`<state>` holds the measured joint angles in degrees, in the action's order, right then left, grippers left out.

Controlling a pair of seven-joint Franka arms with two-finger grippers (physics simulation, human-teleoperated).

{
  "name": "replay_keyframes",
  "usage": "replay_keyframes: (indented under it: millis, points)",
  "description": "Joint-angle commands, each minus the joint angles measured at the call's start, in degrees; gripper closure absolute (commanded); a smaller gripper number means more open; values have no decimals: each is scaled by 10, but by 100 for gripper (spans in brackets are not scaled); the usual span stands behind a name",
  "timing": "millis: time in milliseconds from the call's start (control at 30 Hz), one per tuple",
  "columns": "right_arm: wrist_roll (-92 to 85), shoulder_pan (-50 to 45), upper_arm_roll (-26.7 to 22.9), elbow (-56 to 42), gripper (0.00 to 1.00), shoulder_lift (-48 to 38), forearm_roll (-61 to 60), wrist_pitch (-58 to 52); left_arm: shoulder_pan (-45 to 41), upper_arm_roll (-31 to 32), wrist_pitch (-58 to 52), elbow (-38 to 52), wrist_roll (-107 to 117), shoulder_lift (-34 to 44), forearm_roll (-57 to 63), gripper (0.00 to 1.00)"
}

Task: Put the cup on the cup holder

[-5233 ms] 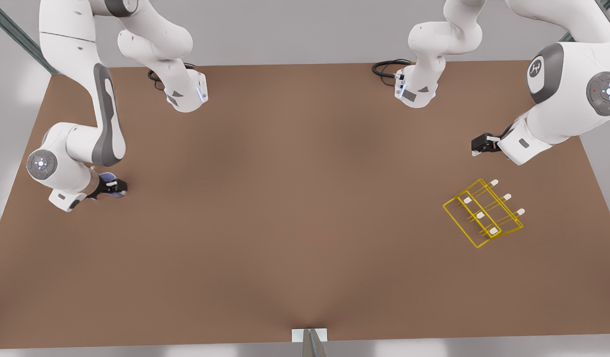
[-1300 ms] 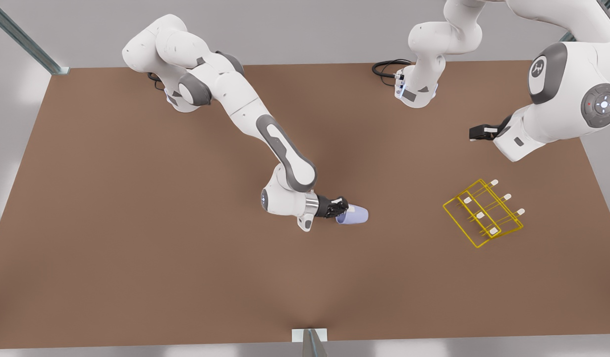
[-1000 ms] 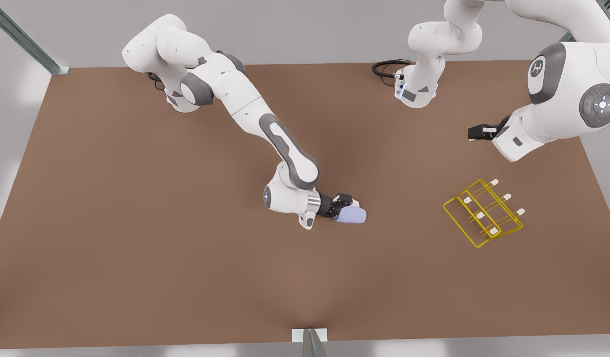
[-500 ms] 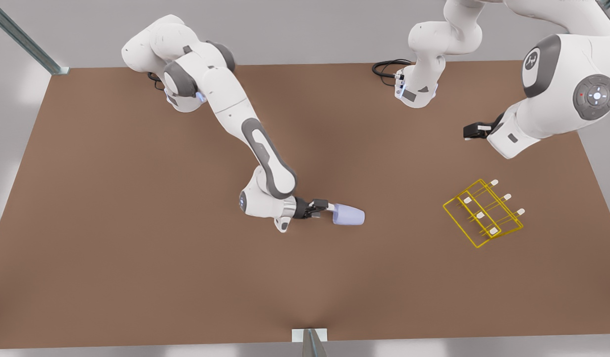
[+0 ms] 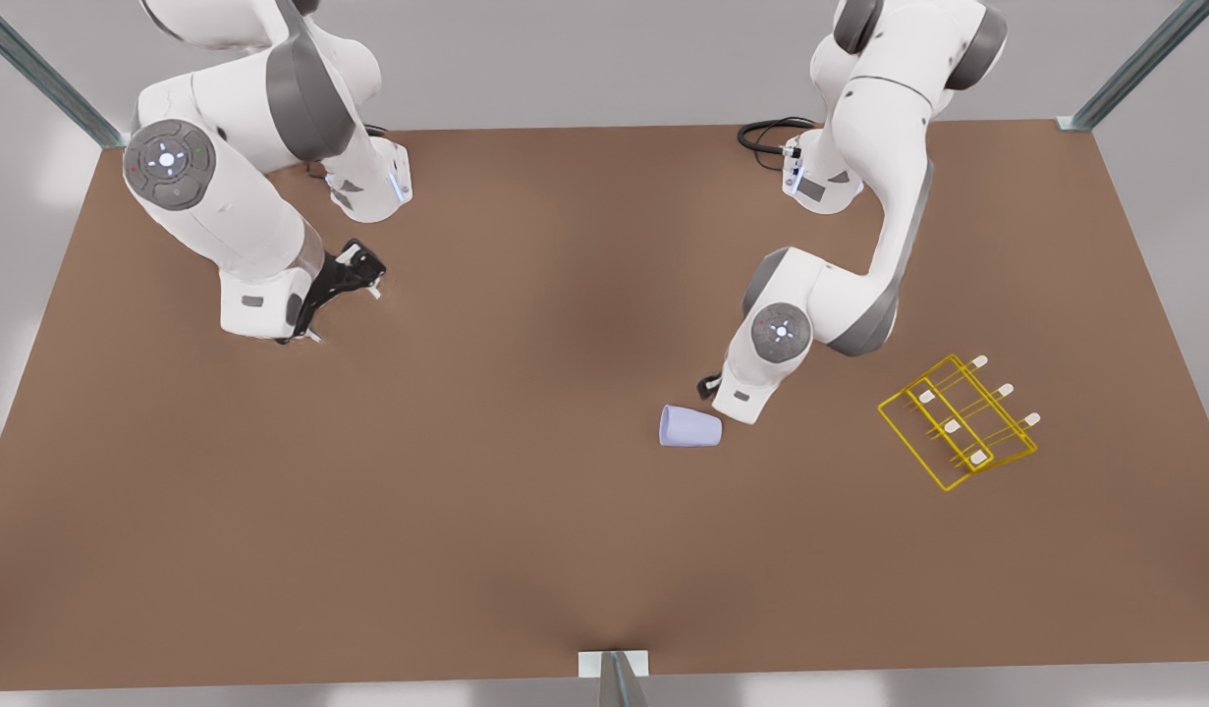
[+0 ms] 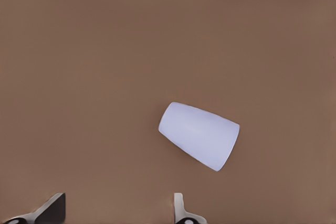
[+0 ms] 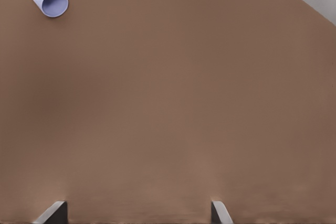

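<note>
Left wrist view: left gripper (image 6: 118, 214) fingers (image 6: 181, 211) spread, cup (image 6: 199, 136) on its side just beyond them (right gripper (image 7: 136, 214) waits, spread); pickup pending; next, straddle and pinch.

A simulated robot test cell: two white arms (image 5: 850, 295) are mounted at the far edge of a bare brown table (image 5: 467, 511). Plain grey walls and metal frame struts (image 5: 34, 74) surround it, as in a lab rig.

One cup (image 5: 690, 426) lying on its side, one cup holder (image 5: 959, 422) with six white-tipped pegs beside the cup, two robot arms, two grippers, one table (image 5: 467, 511)
</note>
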<state>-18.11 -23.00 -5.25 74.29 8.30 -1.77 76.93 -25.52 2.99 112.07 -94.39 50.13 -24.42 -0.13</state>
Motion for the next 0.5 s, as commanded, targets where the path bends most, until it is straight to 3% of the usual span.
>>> replay_keyframes:
  millis: [0, 100, 200, 467]
  points:
    - [298, 16, 2, 9, 0, -29, 56, -128, -1, 0, 168, -3, 700, -4, 0, 0]
    - [330, 35, 2, 49, 0, -36, 56, -128, -3, 0, 170, -9, 814, -26, -1, 0]
    - [371, 36, 1, 47, 0, 26, 58, -119, -2, 0, 175, -9, 934, -30, -1, 0]
    - [369, 35, -3, 25, 0, 21, 59, -119, 4, 1, 201, -9, 934, -68, -21, 0]
